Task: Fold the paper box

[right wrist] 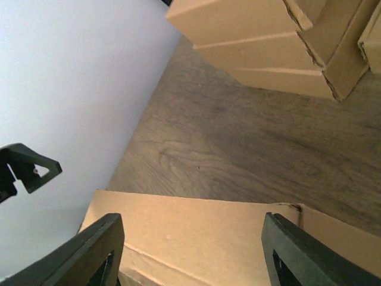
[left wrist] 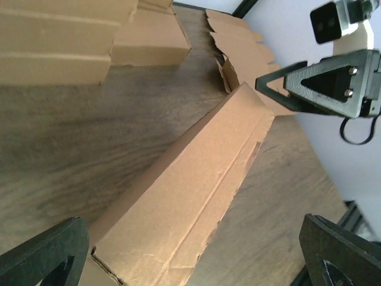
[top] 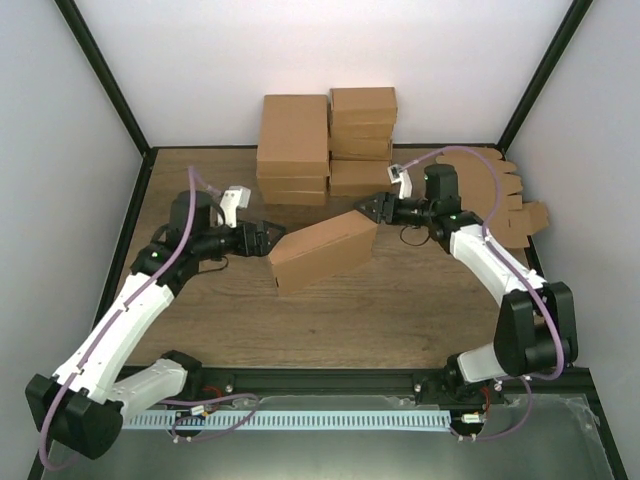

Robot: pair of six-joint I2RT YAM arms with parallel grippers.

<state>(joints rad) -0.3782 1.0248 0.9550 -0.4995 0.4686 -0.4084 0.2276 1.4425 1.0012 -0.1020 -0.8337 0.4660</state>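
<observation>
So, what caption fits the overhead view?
Folded brown box between the left tool and right tool, on a wooden table.

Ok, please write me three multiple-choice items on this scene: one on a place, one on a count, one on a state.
1. Where is the folded brown cardboard paper box? A at the near edge; B mid-table, between the left gripper and the right gripper; C against the back wall.
2. How many stacks of plain brown cardboard boxes stand at the back? A one; B two; C five.
3. The left gripper is: A open; B shut on the box; C shut on a cable.
Answers: B, a gripper is at each end; B, two piles stand side by side; A, its fingers stand wide apart.
</observation>
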